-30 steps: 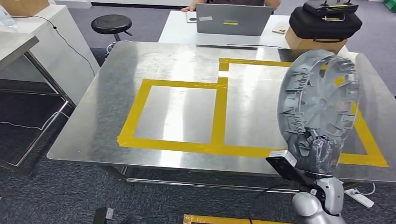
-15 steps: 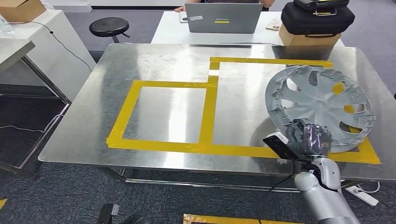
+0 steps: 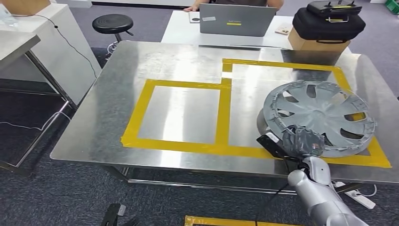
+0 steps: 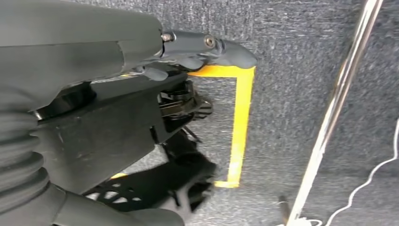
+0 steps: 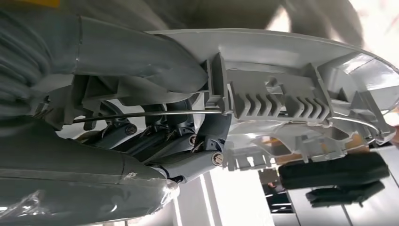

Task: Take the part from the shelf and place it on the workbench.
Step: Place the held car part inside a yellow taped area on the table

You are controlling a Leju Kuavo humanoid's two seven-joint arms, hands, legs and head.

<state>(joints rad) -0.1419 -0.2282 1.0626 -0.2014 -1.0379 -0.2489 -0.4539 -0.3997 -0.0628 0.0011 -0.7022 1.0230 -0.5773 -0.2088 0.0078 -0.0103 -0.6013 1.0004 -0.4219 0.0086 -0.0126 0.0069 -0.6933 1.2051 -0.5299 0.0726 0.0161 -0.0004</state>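
- Steel workbench (image 3: 155, 66) carries yellow tape rectangles (image 3: 179, 141); no writing on it can be read.
- Grey wheel cover (image 3: 320, 115) lies nearly flat inside the right rectangle, its near rim grasped by the right hand (image 3: 303, 141).
- Left hand (image 4: 207, 47) hangs over carpet, fingers uncurled, holding nothing.
- A grey laptop (image 3: 236, 20) and black case (image 3: 328, 23) stand on the table behind.

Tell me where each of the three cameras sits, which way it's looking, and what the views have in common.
Head view: high on the body, facing forward and down at the steel workbench with its yellow tape; the right hand grips the grey wheel cover.
Left wrist view: behind the left hand, looking down at carpet and yellow floor tape.
Right wrist view: behind the right hand, close against the wheel cover's ribbed rim.
Shared: head and right wrist views both show the right hand on the wheel cover.
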